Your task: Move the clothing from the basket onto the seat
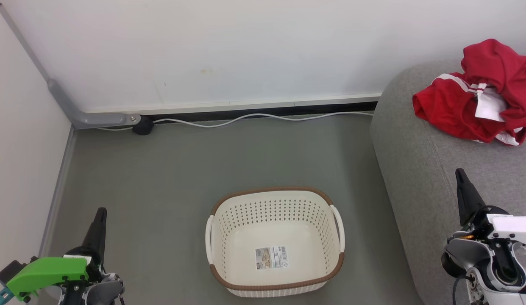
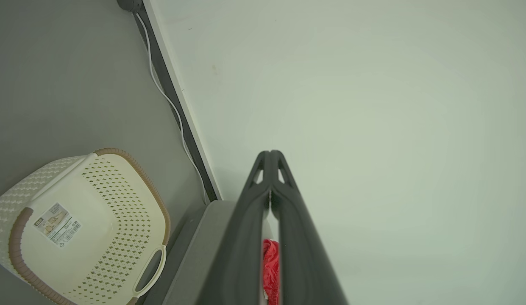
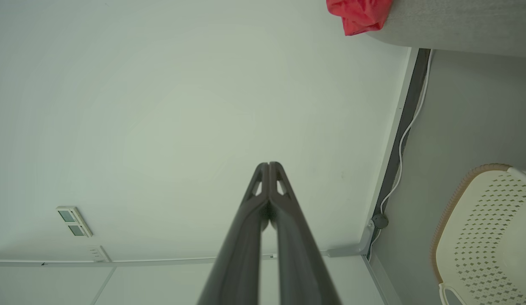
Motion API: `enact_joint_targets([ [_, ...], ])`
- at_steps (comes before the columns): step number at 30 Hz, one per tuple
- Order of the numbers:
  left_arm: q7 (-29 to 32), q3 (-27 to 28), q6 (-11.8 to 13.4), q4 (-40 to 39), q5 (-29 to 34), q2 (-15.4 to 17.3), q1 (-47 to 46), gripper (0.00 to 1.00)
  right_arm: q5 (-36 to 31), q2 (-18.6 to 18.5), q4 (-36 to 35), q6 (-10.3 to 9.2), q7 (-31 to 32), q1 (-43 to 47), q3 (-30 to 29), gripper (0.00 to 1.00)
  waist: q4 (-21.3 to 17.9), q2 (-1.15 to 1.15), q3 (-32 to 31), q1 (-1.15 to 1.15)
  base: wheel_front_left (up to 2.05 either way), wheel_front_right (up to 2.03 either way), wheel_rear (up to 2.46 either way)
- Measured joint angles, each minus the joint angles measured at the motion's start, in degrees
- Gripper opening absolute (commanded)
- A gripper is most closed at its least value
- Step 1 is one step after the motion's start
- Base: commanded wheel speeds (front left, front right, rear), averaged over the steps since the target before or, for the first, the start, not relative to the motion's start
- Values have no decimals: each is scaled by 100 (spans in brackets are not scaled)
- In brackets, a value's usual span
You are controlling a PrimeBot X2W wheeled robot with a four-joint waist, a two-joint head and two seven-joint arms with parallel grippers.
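Red clothing is lying on the seat, and the basket is standing on the floor.
I am watching the crumpled red-and-white heap resting on the grey cushion at my right, well apart from the basket, which is sitting upright between my arms with its sticker showing inside. It is looking like two garments, though the folds are hiding where one ends. My left gripper and right gripper are both hanging pinched closed, fingers pressing tip to tip.
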Motion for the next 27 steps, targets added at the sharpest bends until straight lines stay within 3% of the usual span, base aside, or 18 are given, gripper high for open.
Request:
enact_joint_targets([
  [27, 1, 10, -3, 35, 0, -2, -7, 0, 0, 3, 26, 7, 1, -4, -10, 0, 0, 0, -1, 0, 0, 0, 0],
])
